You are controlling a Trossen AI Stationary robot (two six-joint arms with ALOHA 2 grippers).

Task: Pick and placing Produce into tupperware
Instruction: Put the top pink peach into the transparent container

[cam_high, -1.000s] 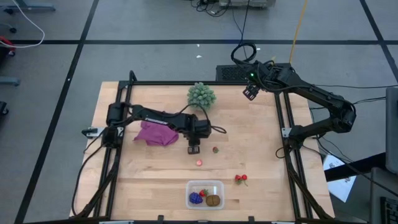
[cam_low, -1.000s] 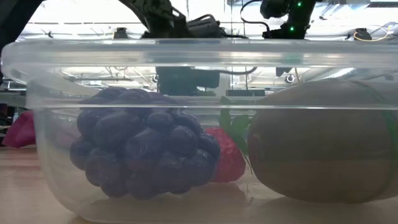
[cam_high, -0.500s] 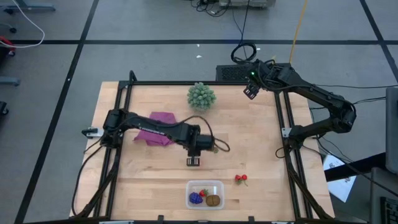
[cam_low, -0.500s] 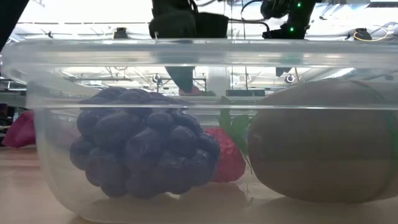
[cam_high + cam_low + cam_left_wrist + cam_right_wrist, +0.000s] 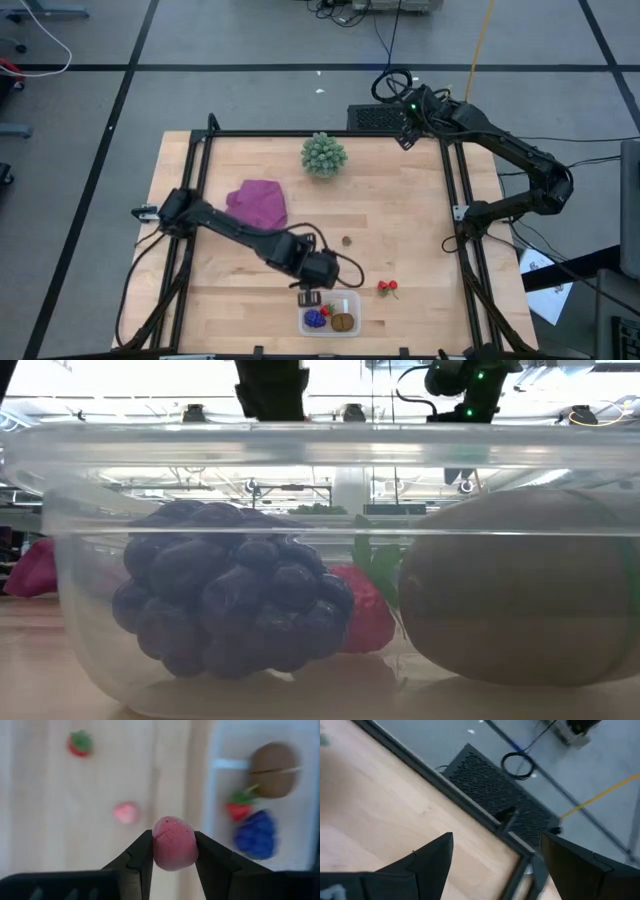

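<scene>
The clear tupperware point(image 5: 348, 300) sits near the table's near edge. Inside it lie the purple grape cluster point(image 5: 316, 319), the brown kiwi point(image 5: 343, 322) and a red strawberry point(image 5: 326, 310). In the low view the tub wall point(image 5: 60, 560) fills the picture. My left gripper point(image 5: 308, 297) hovers just beyond the tub's far rim, shut on a pink berry point(image 5: 172, 842). On the wood lie another pink berry point(image 5: 126, 812), a strawberry point(image 5: 346, 241) and red berries point(image 5: 387, 288). My right gripper point(image 5: 406, 130) waits open at the far right corner. My left gripper pinches the pink berry point(image 5: 172, 845) between its two fingertips point(image 5: 142, 852), one on each side of its round body. The fingers come from above, pointing down. The berry is lifted clear of the table, beside the tub's rim.
A pale green bushy ball point(image 5: 324, 154) stands near the far edge and a magenta cloth point(image 5: 260, 203) lies left of centre. A black frame rail point(image 5: 452, 200) borders the table. Bare wood shows between the cloth and the red berries.
My left gripper has travelled from the table's middle toward the near edge and now hangs by the tupperware. On the way it already had hold of the pink berry and lifted it clear.
</scene>
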